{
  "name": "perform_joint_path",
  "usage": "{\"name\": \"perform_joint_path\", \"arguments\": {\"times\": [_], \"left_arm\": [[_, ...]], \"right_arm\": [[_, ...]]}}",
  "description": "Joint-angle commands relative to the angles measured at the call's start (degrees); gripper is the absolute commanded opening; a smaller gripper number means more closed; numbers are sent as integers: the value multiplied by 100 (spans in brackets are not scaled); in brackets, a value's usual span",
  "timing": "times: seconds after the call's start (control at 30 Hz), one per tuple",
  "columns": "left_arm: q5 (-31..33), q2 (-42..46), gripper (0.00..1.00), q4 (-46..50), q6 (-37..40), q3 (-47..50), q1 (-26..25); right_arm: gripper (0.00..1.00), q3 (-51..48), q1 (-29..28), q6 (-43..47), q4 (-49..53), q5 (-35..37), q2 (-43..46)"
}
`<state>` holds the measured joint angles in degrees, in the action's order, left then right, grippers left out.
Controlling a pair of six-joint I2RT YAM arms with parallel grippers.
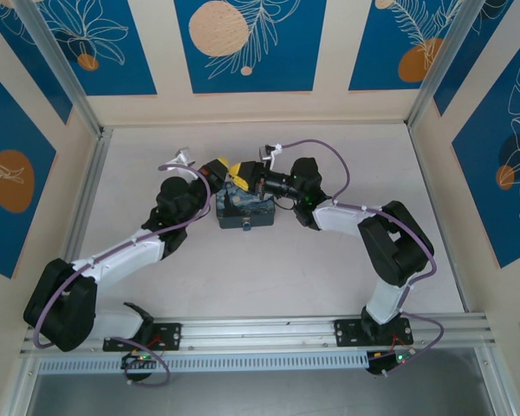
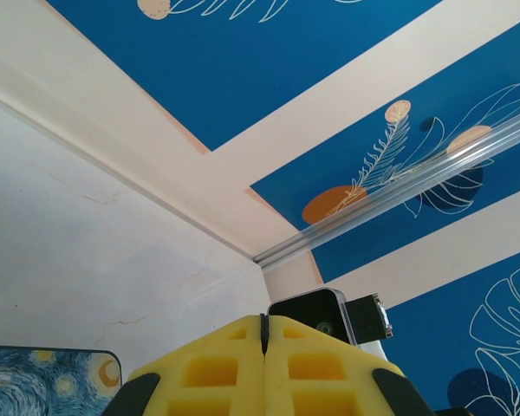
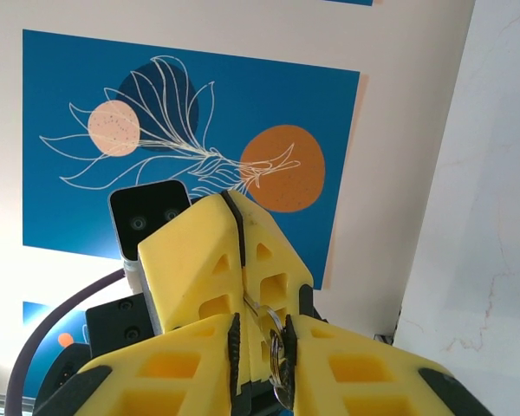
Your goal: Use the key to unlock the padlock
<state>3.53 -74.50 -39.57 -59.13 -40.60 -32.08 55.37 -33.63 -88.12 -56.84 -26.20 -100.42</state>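
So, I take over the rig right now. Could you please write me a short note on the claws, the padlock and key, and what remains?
Left claw: shut, fingers pressed together, a metal ring held between them.
Right claw: part open around the metal ring, tip to tip with the other claw.
Both meet above the far edge of the painted box, mid-table.
Padlock and key: too small to make out.
Done: ring gripped.
Left: probably seat the key, turn it, free the shackle.
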Motion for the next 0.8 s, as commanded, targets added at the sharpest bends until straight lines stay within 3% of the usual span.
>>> {"name": "perform_joint_path", "arguments": {"times": [0.0,0.3,0.53,0.73,0.77], "left_arm": [[21,-28,0,-34,-68,-16,-71],[-3,-50,0,9,-90,-2,-96],[-7,-56,0,133,-123,-35,-121],[49,120,1,748,-16,-224,-123],[81,178,5,903,41,-261,-123]], "right_arm": [[23,2,31,-13,-234,-107,-73],[16,-53,55,-52,-319,-114,-71],[0,-114,101,-48,-353,-148,-65],[0,-352,205,25,-332,-175,22],[0,-424,231,58,-291,-181,69]]}}
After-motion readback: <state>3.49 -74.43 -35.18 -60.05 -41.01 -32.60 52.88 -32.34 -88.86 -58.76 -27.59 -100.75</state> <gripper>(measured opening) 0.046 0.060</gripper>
